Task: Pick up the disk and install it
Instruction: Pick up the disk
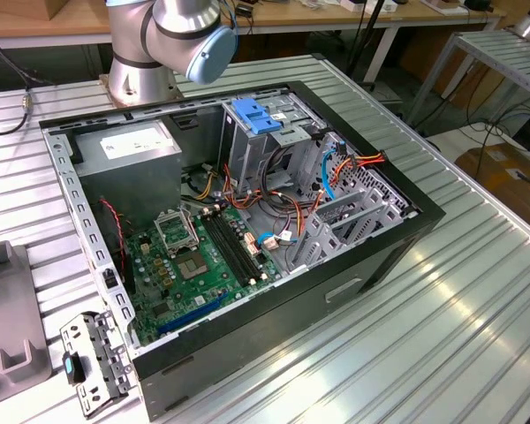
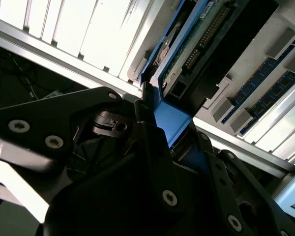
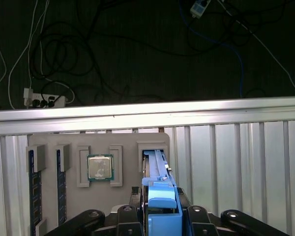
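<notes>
One claw point(image 3: 160, 204), narrow, clamped on disk point(image 3: 156, 169) standing edge-up in grey tray point(image 3: 91, 142) slot.

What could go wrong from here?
The gripper holds the disk by its blue end only; the rest sits in the grey holder. An off-axis pull could bind or slip. The CPU and memory sticks lie in that holder nearby; a sideways swing might hit them.
</notes>
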`<move>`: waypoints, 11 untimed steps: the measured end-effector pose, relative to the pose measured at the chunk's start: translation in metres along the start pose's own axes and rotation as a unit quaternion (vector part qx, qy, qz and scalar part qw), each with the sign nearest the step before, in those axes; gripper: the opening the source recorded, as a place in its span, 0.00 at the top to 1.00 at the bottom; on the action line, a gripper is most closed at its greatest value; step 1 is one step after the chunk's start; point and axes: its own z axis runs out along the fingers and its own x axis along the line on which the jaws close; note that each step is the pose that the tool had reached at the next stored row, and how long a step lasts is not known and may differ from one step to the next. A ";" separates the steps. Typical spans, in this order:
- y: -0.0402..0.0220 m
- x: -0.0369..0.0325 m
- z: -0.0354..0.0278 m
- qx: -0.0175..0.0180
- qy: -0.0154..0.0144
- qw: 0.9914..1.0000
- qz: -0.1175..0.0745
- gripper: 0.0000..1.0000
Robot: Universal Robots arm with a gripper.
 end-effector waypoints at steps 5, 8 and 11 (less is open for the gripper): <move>0.0000 0.0000 -0.0002 0.000 0.000 1.000 -0.002 0.63; 0.0000 0.0000 -0.0002 0.000 0.000 1.000 -0.002 0.63; 0.0000 0.0000 -0.0002 0.000 0.000 1.000 -0.002 0.63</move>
